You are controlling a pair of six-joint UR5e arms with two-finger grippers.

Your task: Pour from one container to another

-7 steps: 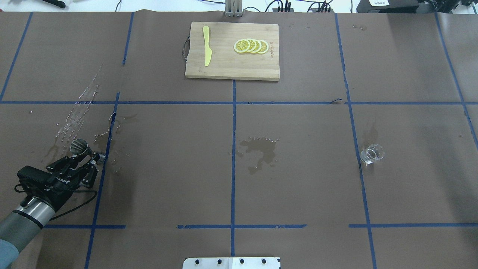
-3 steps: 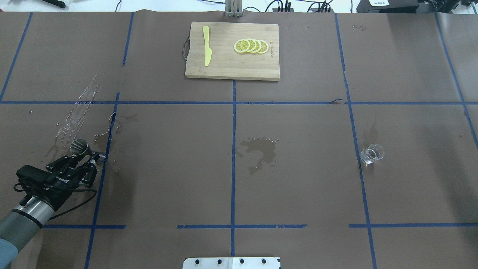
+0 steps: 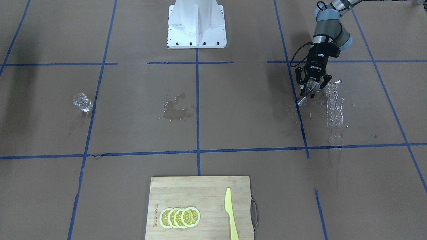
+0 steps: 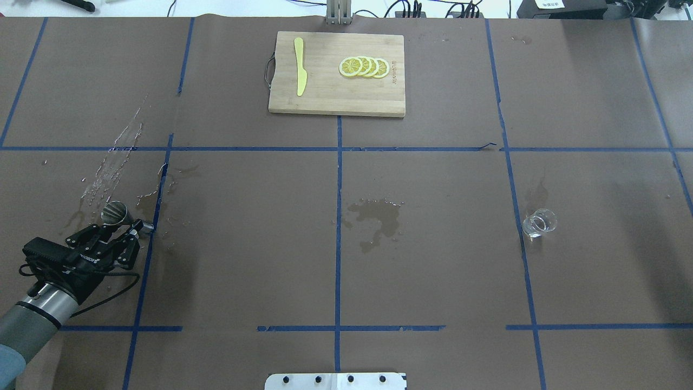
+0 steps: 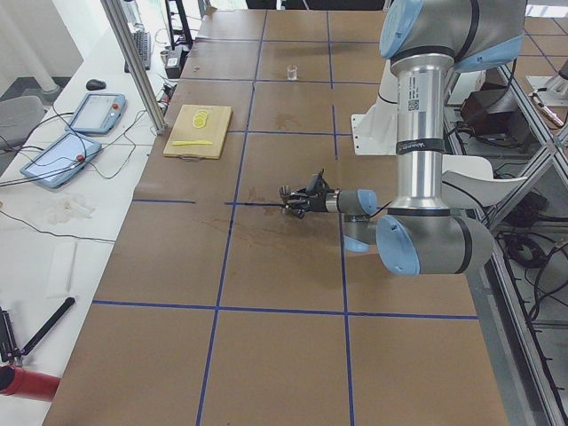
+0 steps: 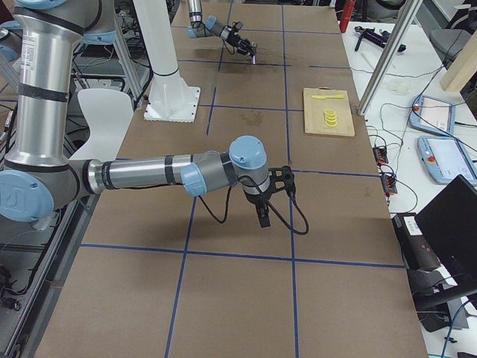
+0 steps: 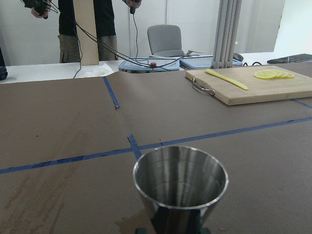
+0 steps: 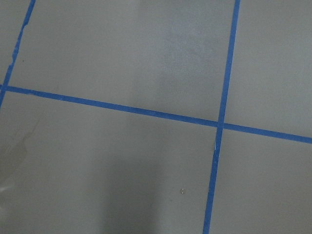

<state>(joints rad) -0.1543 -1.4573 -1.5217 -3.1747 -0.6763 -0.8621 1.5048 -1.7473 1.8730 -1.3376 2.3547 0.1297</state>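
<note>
We see the steel jigger (image 3: pixel 309 93) standing upright on the counter (image 4: pixel 243 244) at the lower left of the overhead view, just beside a blue tape line (image 4: pixel 142 281). The left gripper (image 4: pixel 125 228) lies low and level behind it, its fingers spread apart on either side of the jigger's narrow waist and not clamped on it. The left wrist view looks straight into the jigger's open upper cup. Just beyond it, splashes of water (image 4: pixel 111 168) streak the counter. The clear glass cup (image 4: pixel 539 222) stands at the right of the overhead view, well apart from the jigger; we cannot tell what it holds. A wet patch (image 4: pixel 379 216) darkens the middle. At the top centre, a wooden cutting board (image 4: pixel 335 100) carries lemon slices (image 4: pixel 364 66) and a yellow knife (image 4: pixel 299 67). The right gripper (image 6: pixel 262 215) shows only in the side view, pointing down at the counter; we cannot tell whether it is apart or together.
</note>
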